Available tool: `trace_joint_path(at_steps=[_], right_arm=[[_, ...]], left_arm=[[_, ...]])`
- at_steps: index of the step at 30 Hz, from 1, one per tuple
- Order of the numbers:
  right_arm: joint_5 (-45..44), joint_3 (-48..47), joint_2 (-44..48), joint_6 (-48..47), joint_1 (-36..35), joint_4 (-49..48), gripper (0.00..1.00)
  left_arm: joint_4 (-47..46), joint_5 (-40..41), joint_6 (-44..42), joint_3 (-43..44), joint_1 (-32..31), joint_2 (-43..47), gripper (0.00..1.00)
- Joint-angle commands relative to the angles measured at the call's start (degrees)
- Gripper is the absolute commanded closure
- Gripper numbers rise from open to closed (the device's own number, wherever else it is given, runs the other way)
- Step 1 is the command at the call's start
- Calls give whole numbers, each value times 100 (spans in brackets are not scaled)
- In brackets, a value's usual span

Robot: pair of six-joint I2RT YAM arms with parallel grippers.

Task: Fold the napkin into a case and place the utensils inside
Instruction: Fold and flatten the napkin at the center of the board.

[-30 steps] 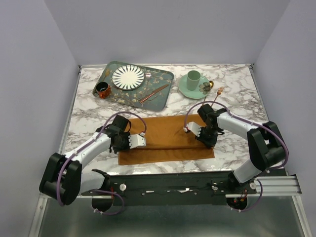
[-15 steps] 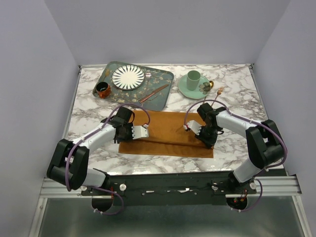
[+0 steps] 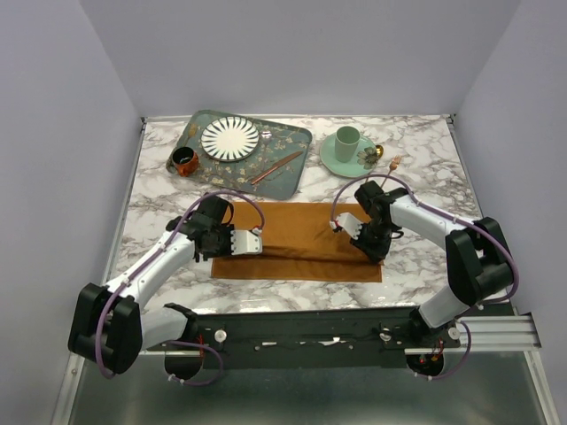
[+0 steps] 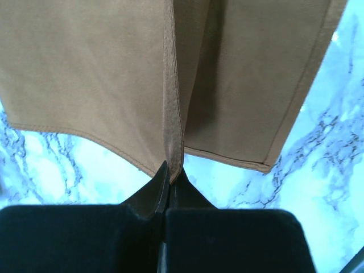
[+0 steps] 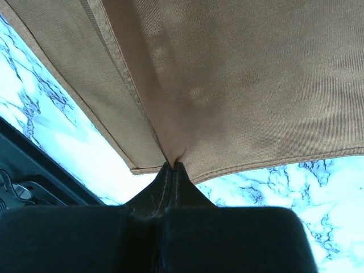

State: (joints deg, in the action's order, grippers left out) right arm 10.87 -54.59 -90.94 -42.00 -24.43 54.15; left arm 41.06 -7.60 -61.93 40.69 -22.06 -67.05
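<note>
Toward the far left corner of the marble table (image 3: 159,204) sits one patterned green tray (image 3: 288,142). At its near left corner stands one small brown cup (image 3: 183,161). On the tray lie one striped white plate (image 3: 230,138) and one straight copper piece (image 3: 276,167), set slantwise near the tray's right edge.

Nearer the front, the left gripper (image 3: 257,243) reaches in over the left end of the napkin (image 3: 297,241). Its wrist view shows the left gripper (image 4: 170,173) with jaws pressed together on a raised ridge of the napkin (image 4: 91,74), right at the hem, with a second layer of cloth lying flat beneath.

There is a single napkin, lying as a long rust-orange band across the middle of the table, parallel to the near edge and between the two arms.

At its right end the right gripper (image 3: 337,228) does likewise. Its own camera shows the right gripper (image 5: 172,166) with jaws closed tight on a pinch of the napkin (image 5: 244,85), lifted off the marble.

Toward the far right are one mint saucer (image 3: 326,155) carrying one mint cup (image 3: 346,139), one spoon (image 3: 376,152) at the saucer's right rim, and one fork (image 3: 393,163) just beyond it. That makes three utensils, all well apart from the napkin.
</note>
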Motion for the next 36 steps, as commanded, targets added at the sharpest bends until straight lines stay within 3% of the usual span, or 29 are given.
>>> trace_joint_path(at_steps=[1,13,16,17,19,20,21,24,28,32,36], right_arm=[[178,80,59,60,-89,52,99],[-41,238,-240,16,-98,-238,99],[-59,238,-232,7,-98,-221,99],[-59,203,-240,-1,-98,-203,99],[-7,159,-214,-19,-98,-107,99],[28,142,-197,-54,-98,-46,95],[125,89,-179,-80,-98,68,79],[274,54,-56,-151,-106,244,62],[415,-8,85,-247,-106,473,61],[705,-104,286,-414,-106,851,47],[942,-324,550,-301,-98,1036,46]], left_arm=[[333,-488,-126,-184,35,148,99],[-10,-313,-188,-746,9,-116,98],[-63,-269,-196,-817,9,-90,91],[-45,-269,-205,-825,9,-20,82],[33,-313,-266,-834,0,95,76],[164,-330,-293,-834,9,252,69],[235,-391,-319,-817,9,340,66],[665,-514,-442,-738,9,753,58],[1140,-743,-627,-694,0,1360,56],[1343,-551,-750,-825,0,2114,54],[1308,-471,-540,-782,9,2336,54]])
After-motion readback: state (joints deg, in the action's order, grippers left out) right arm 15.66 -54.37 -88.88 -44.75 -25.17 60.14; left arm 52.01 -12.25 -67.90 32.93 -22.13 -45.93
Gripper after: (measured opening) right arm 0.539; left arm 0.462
